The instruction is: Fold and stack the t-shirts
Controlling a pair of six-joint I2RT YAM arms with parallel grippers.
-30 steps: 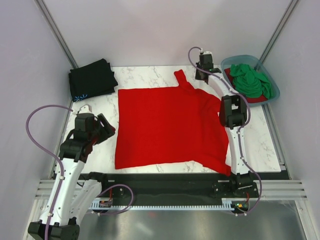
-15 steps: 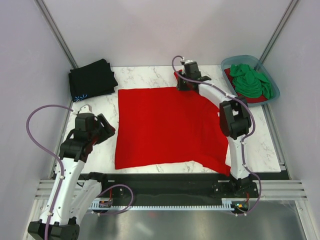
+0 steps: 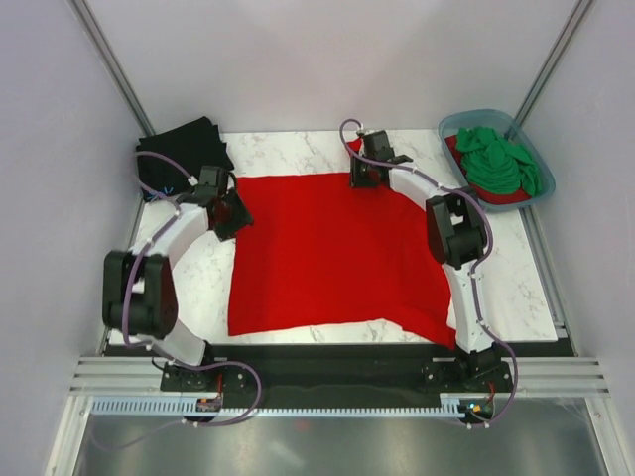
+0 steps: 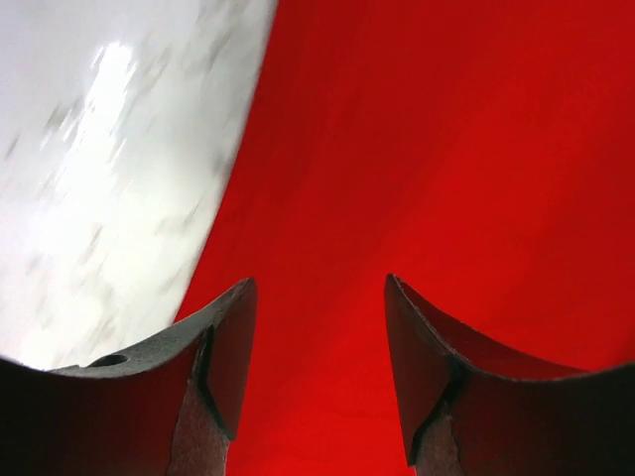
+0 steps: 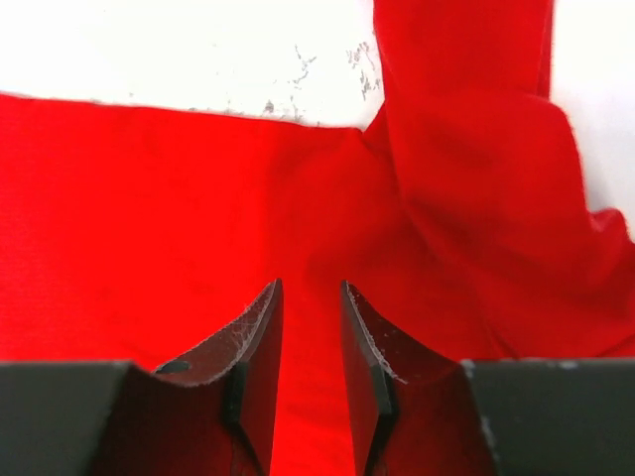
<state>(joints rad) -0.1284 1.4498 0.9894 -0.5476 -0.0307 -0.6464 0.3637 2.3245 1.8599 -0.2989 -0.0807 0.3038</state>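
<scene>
Where left tool (image 3: 234, 220) and right tool (image 3: 363, 177) hover, red t-shirt (image 3: 337, 258) lies — beneath.

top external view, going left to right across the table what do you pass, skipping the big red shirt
black shirt → left gripper → right gripper → tub holding a green shirt

Near the far-left corner of the worktop (image 3: 298, 149) the left gripper (image 3: 226, 210) gapes; at the far edge the right gripper (image 3: 362, 177) is narrowly parted.
</scene>
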